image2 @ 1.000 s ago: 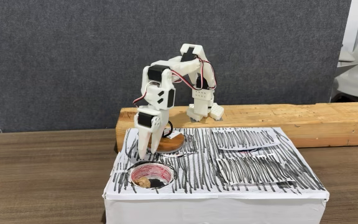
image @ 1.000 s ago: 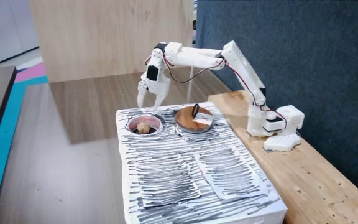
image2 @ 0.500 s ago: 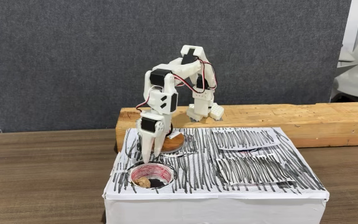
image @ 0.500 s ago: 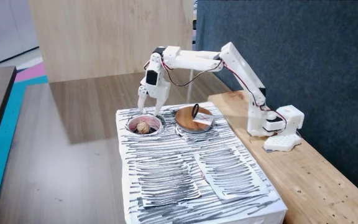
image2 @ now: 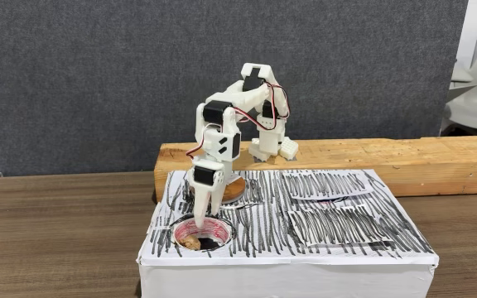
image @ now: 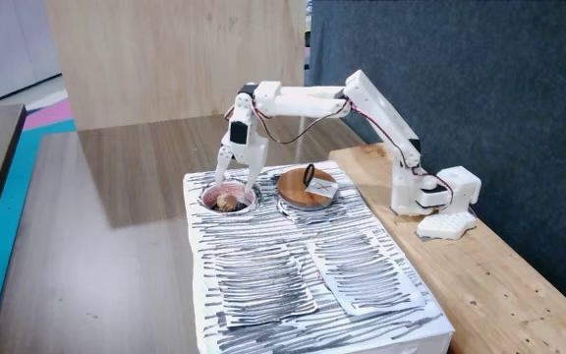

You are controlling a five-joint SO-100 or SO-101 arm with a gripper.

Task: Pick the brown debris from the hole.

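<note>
One white arm is being seen in both fixed views, its base seated on a light wooden beam (image: 480, 265) along one side of a white box (image2: 305, 248) whose top is scribbled with black lines. The tool (image: 235, 178) is being held point-down over the round hole (image: 229, 200) near one corner of the box top; in a fixed view the tool (image2: 201, 223) is being shown with its tips at the hole's rim, about level with the box top. The two fingers are being held slightly apart, with nothing seen between them.

One piece of brown debris (image: 227, 203) is lying inside the hole, just below the fingertips; in a fixed view the brown debris (image2: 191, 242) is resting toward the left of the opening, with dark free space beside it to the right. The tips are not touching it.

One flat wooden disc (image: 305, 190) with a black loop is lying on the box top just beside the hole, touching neither the hole nor the tool. The hole is sitting close to two box edges. The remaining box top is being left open, apart from two loose striped sheets (image: 362, 275) lying flat. A brown worktop (image2: 56, 232) is being seen around the box.
</note>
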